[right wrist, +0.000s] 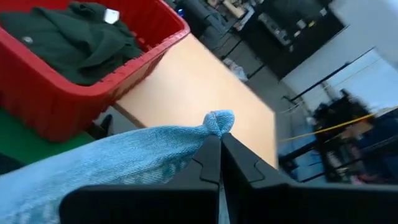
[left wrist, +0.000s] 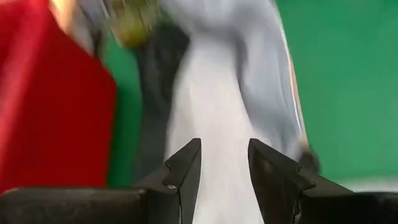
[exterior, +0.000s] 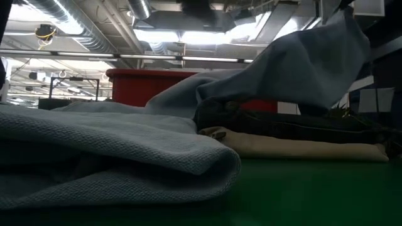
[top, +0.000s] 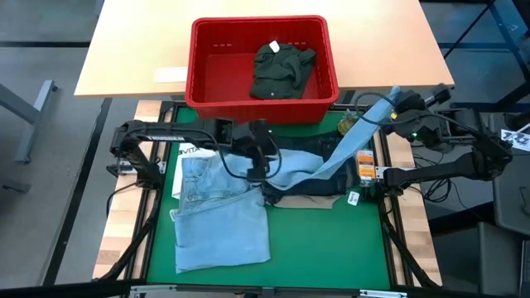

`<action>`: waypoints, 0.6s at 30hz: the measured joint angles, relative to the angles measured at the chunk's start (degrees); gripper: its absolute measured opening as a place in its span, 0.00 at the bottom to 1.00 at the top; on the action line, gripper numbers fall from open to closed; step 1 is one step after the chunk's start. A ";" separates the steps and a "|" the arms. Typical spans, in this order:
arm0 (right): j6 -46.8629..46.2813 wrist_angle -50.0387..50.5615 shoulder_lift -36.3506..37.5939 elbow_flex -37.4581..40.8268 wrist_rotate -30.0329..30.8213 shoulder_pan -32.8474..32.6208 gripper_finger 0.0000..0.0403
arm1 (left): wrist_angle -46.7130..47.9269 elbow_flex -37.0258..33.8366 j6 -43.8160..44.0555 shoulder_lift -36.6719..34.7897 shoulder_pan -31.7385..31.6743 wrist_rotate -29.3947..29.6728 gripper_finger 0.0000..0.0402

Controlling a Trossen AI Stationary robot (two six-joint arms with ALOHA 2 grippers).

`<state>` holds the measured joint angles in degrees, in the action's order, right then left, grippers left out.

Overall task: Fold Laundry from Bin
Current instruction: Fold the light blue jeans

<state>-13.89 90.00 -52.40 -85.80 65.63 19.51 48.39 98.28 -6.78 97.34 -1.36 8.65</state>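
mid-fold on the light blue jeans [top: 224,215] — right gripper [right wrist: 219,138] clamped on a leg end, lifted far right; left gripper [left wrist: 224,163] apart above the cloth, needing a fresh grip.

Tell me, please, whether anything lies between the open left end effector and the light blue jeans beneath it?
Nothing visible does. The left end effector hangs open directly over the light blue jeans, with only bare denim showing between its fingers; the right end effector pinches one jeans leg aloft.

Only "VITA" reads — black letters on a white sheet [top: 185,154] beside the light blue jeans [top: 219,217] — nothing else legible.
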 joint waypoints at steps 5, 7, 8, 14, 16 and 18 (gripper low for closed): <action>4.44 -0.02 0.00 0.00 11.58 0.00 0.00 | 14.69 -0.30 7.56 0.33 -1.24 -3.97 0.32; 5.59 -0.01 0.00 0.00 16.49 0.01 0.00 | 15.53 -1.72 9.26 0.77 -1.28 -3.88 0.32; 5.98 -0.01 0.02 0.00 18.43 0.00 0.00 | 15.49 -3.20 9.62 0.87 -1.27 -3.90 0.32; 8.80 0.00 0.15 0.00 22.26 0.00 0.00 | 7.69 -14.78 9.79 0.97 -1.28 -3.86 0.32; 8.86 -0.01 0.15 0.00 21.17 0.01 0.00 | 3.31 -18.99 9.43 0.99 -1.25 -3.87 0.32; 9.63 0.01 0.15 0.00 18.62 0.00 0.00 | 0.51 -23.08 9.44 0.97 -1.28 -3.88 0.32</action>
<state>-4.26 90.01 -52.25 -85.80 84.25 19.51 48.90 75.20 2.65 98.30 -2.64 4.78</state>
